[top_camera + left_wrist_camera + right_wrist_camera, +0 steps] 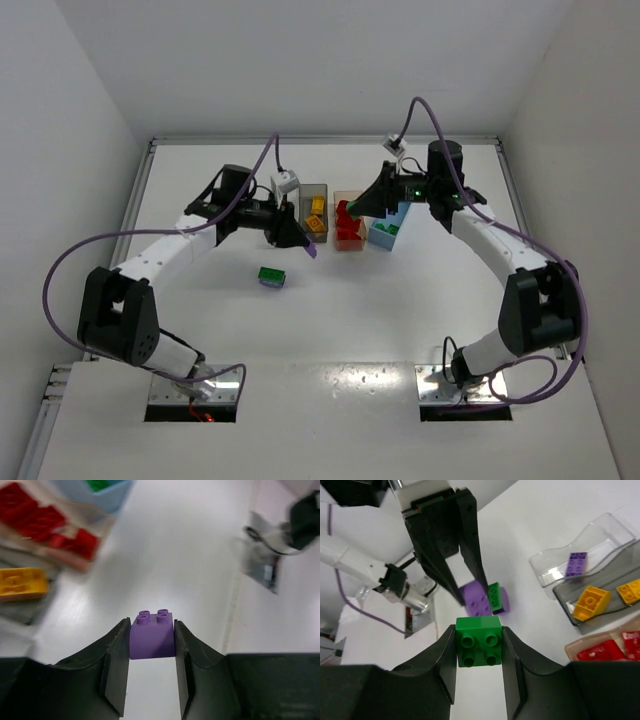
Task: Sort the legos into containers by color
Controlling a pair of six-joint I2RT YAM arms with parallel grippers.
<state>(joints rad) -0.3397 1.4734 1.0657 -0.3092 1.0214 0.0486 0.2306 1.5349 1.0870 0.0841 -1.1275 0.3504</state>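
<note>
Clamping the purple brick (pixel 151 641) in the left gripper (pixel 151 624); called for a low release squarely over the clear bin (pixel 547 574). Pinched the green brick (pixel 479 647) in the right gripper (pixel 479 630) by the light blue bin (pixel 383 236). Found the clear bin, at 2 o'clock, from the right wrist.

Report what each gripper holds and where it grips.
The left gripper clamps a purple brick by its two opposite sides; the right gripper clamps a green brick the same way.

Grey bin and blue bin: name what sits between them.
The tan bin with red bricks, between grey bin and blue bin; the top view shows it.
</note>
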